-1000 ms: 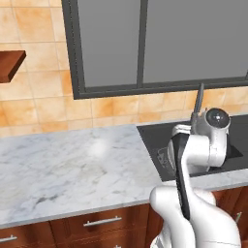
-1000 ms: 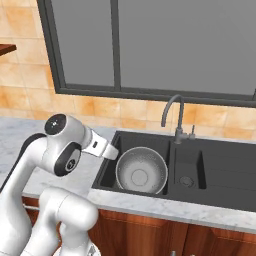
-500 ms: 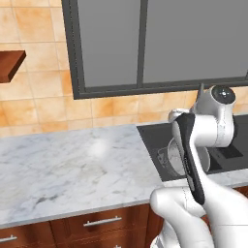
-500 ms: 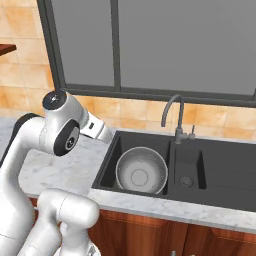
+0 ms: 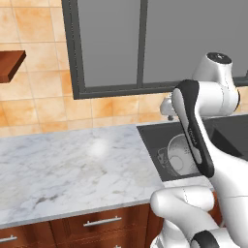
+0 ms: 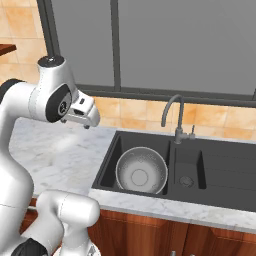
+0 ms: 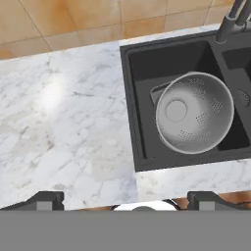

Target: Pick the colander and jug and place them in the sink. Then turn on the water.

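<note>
Colander in sink; pincer raised, empty, over marble table.

Colander [image 6: 141, 171]: silver, perforated, upright in the left basin of the black sink [image 6: 210, 187], beside the grey gooseneck faucet [image 6: 172, 117]; also seen from above [image 7: 194, 119]. Pincer [image 7: 125, 200]: fingertips set wide apart, released, grasping nothing, high above the table [image 7: 63, 127] left of the sink. White arm [image 6: 47, 102]: bent, hand by the window. Table: white-grey marble, brown drawers [image 5: 92, 225] beneath.

Perforated metal colander [image 7: 194, 113], matt (black) sink [image 6: 220, 165]
</note>
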Tool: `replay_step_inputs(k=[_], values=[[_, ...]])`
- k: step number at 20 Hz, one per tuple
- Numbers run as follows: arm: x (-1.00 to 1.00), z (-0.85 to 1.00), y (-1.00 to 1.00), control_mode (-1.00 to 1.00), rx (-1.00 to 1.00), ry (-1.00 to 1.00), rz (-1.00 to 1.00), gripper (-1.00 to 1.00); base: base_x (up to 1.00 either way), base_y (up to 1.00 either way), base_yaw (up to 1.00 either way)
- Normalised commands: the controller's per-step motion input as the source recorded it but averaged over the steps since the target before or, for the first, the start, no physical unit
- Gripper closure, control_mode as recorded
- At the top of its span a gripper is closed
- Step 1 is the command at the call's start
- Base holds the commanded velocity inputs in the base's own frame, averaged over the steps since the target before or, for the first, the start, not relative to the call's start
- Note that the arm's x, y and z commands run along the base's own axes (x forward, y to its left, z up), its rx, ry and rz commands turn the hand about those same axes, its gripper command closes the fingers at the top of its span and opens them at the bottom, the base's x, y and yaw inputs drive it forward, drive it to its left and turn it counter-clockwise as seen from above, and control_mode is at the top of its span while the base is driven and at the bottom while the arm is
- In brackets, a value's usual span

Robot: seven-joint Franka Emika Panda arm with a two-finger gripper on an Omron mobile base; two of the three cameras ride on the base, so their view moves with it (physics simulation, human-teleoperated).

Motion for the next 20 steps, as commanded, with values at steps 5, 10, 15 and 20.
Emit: replay_step_inputs(k=[5, 10, 15, 20], values=[[-0.49, 0.01, 0.19, -1.0, -0.01, 0.23, 0.08, -1.0, 0.0, 0.0, 0.0], [-0.15, 0.0, 0.05, -1.0, 0.0, 0.07, 0.03, -1.0, 0.0, 0.0, 0.0], [0.0, 0.0, 0.0, -1.0, 0.0, 0.0, 0.0, -1.0, 0.0, 0.0, 0.0], [0.0, 0.0, 0.0, 1.0, 0.0, 0.0, 0.0, -1.0, -0.61, 0.18, 0.06]])
